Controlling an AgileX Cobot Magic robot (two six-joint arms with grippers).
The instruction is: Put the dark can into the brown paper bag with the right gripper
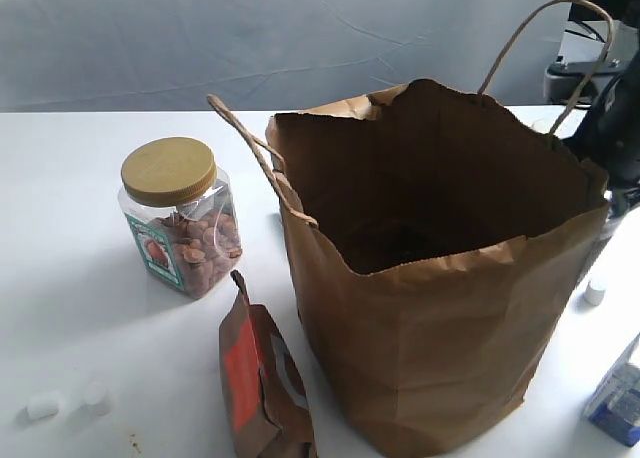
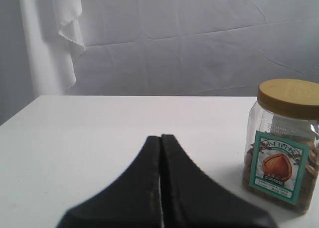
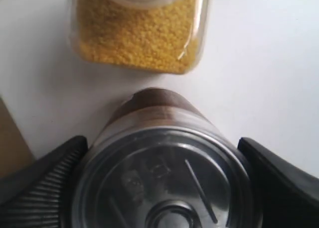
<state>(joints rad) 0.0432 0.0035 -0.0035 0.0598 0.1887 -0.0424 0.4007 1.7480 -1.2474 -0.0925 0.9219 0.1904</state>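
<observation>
Grasp underway: your right gripper point(image 3: 163, 143) pinches the dark can point(image 3: 164, 188), jaws against both sides. Lift high, then swing toward 9 o'clock over the brown paper bag point(image 1: 430, 308) (its walls stand tall).

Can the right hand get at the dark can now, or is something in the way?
Probably yes: the can sits between the fingers of the right hand, with nothing blocking. The jar of yellow grains stands apart from it.

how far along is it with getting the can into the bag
Early. The right gripper has its jaws closed on both sides of the dark can, so the grasp seems made. Remaining: lift it, carry it and release it into the open brown paper bag.
</observation>
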